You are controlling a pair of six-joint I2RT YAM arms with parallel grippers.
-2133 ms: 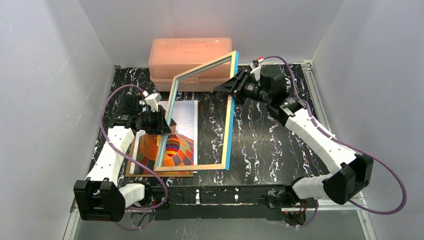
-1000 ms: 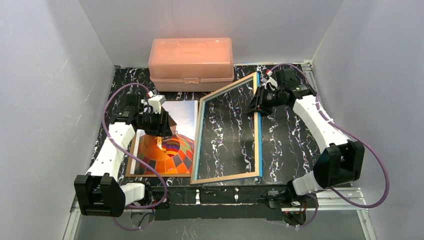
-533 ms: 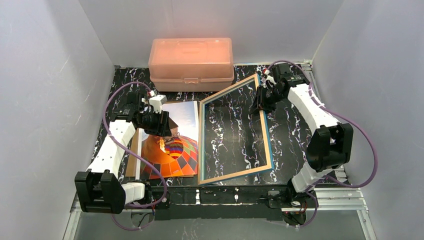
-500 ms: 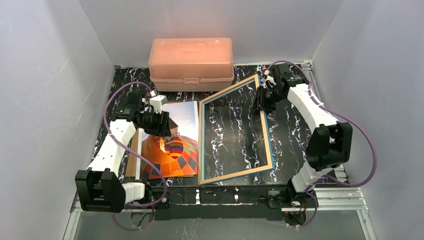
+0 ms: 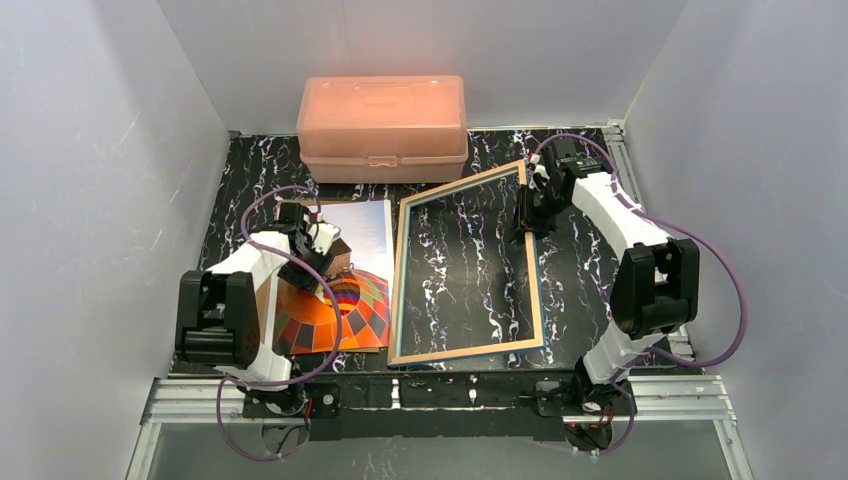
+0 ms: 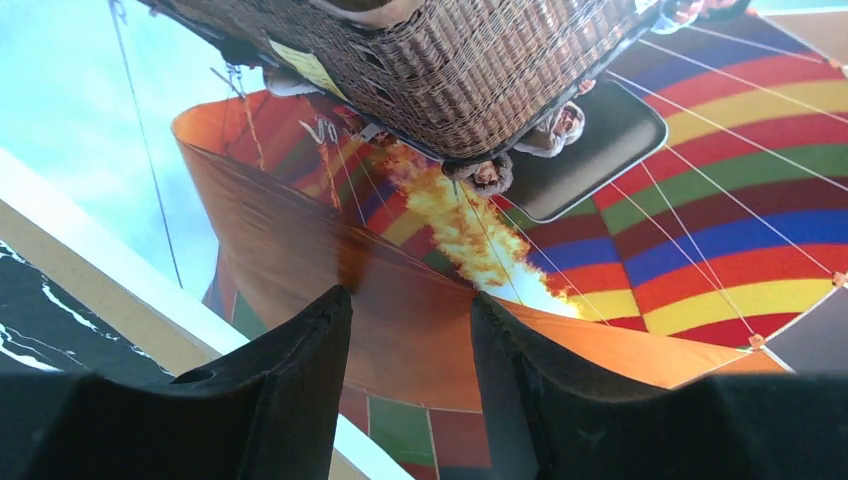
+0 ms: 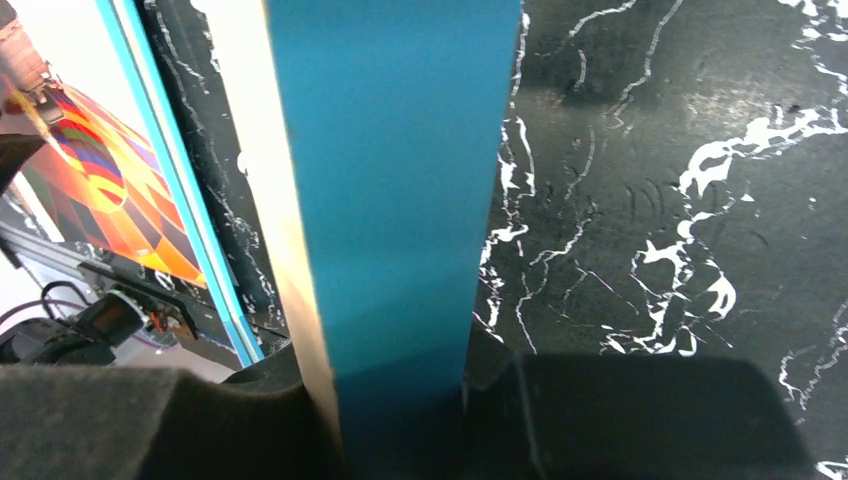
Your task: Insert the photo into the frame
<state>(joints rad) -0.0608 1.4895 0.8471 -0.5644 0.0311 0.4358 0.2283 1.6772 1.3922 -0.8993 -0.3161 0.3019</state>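
Observation:
The photo (image 5: 345, 305), a glossy print of an orange chequered balloon, lies on the left of the black marble table. My left gripper (image 5: 325, 258) stands over it, open, with its tips (image 6: 410, 300) down on the orange part of the photo (image 6: 700, 200) just below the basket. The frame (image 5: 465, 352) lies almost flat to the right of the photo, tan wooden side up, with bare tabletop showing through it. My right gripper (image 5: 525, 210) is shut on its right rail near the far corner. In the right wrist view the blue rail (image 7: 390, 180) runs between the gripper (image 7: 395, 365) jaws.
A salmon-pink plastic box (image 5: 382, 115) stands at the back of the table (image 5: 590, 260), just beyond the frame's far corner. A brown board edge (image 5: 262, 300) shows under the photo's left side. White walls close in on three sides.
My right gripper swung the frame rightwards off the photo and lowered it from upright to nearly flat. The left arm folded back toward its base, its gripper coming down onto the photo.

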